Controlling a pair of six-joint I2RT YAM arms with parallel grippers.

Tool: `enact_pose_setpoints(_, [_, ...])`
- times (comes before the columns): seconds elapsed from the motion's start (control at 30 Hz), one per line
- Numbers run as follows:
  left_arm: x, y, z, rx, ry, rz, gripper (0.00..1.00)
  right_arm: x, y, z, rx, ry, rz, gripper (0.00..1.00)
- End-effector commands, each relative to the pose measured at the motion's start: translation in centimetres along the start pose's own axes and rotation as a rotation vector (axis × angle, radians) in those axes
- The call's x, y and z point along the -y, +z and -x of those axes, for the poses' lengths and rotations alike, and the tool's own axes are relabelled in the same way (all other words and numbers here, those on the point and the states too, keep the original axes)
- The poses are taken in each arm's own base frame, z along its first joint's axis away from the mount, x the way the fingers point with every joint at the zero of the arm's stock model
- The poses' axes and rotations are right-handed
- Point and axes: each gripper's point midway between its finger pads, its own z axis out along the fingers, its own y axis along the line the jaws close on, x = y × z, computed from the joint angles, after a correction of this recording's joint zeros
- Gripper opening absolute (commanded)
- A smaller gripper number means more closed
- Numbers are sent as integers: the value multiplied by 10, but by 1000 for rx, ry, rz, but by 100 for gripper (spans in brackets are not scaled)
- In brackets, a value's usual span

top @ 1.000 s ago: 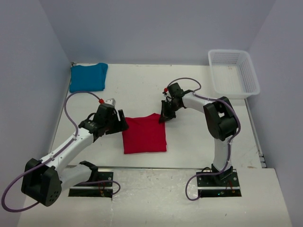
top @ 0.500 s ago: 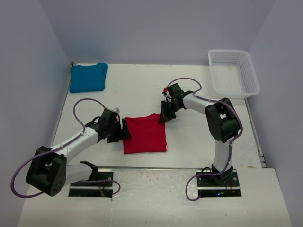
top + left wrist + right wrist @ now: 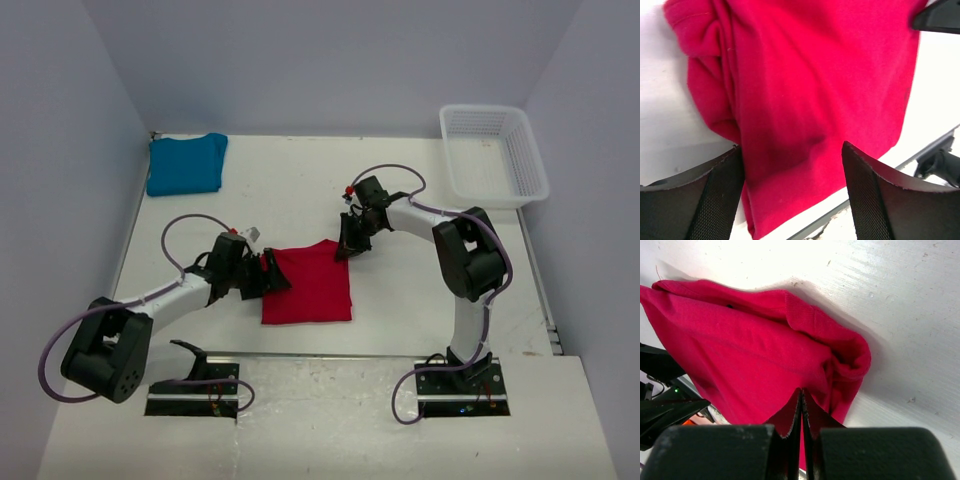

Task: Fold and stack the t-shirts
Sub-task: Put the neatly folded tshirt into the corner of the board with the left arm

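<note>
Red t-shirt (image 3: 312,288): the left gripper (image 3: 268,276) has moved in to its left edge.
It lies folded between the grippers; the teal-blue t-shirt (image 3: 186,163) sits at the far left corner. Soft, light cloth, likely to sag and slip; best taken at a bunched corner. The wrist views show the jaws closest: the left's apart astride the rumpled edge, the right gripper (image 3: 346,244) pressed together on the far right corner.

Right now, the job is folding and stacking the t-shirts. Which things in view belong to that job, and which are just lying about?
Belongs to the job:
red t-shirt, centre
teal-blue t-shirt, far left corner
right gripper, shut on the red t-shirt's corner
left gripper, open at its left edge

Just lying about:
white mesh basket, far right
</note>
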Motion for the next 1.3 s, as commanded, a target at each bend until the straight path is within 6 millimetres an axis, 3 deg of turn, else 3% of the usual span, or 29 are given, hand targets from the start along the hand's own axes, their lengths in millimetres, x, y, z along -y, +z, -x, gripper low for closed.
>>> enact_pose_setpoints(0.0, [-37, 7, -38, -106, -54, 87, 76, -11, -10, 4, 34, -40, 28, 0])
enact_pose_setpoints(0.3, [-48, 15, -41, -121, -60, 113, 57, -9, -8, 2, 27, -36, 21, 0])
enact_pose_setpoints(0.33, [-50, 16, -42, -127, -61, 120, 49, -10, -10, 3, 32, -38, 23, 0])
enact_pose_setpoints(0.5, [-55, 22, -40, -128, -67, 142, 33, -13, -13, 3, 37, -41, 31, 0])
enact_pose_setpoints(0.6, [-51, 27, -31, -121, -60, 139, 19, -16, -19, 2, 54, -49, 23, 0])
enact_pose_setpoints(0.67, [-50, 29, -25, -112, -57, 140, 4, -20, -28, 2, 74, -60, 14, 0])
enact_pose_setpoints(0.73, [-47, 33, -16, -101, -46, 141, 0, -23, -37, 3, 100, -70, 7, 0])
enact_pose_setpoints(0.87, [-35, 35, 15, -43, 9, 143, 0, -39, -61, -2, 140, -100, 29, 0])
enact_pose_setpoints(0.97, [-39, 29, 37, 10, 52, 224, 0, -49, -78, -9, 173, -126, 38, 0])
enact_pose_setpoints(1.0, [-31, 26, 54, 45, 83, 227, 0, -48, -79, -16, 168, -128, 36, 0])
enact_pose_setpoints(1.07, [-35, 20, 72, 82, 112, 297, 0, -50, -85, -28, 181, -149, 27, 0])
enact_pose_setpoints(1.17, [-23, 12, 120, 171, 184, 364, 0, -51, -91, -43, 186, -169, 20, 0])
enact_pose_setpoints(1.27, [-30, 9, 148, 213, 254, 464, 0, -48, -94, -51, 187, -179, 7, 0])
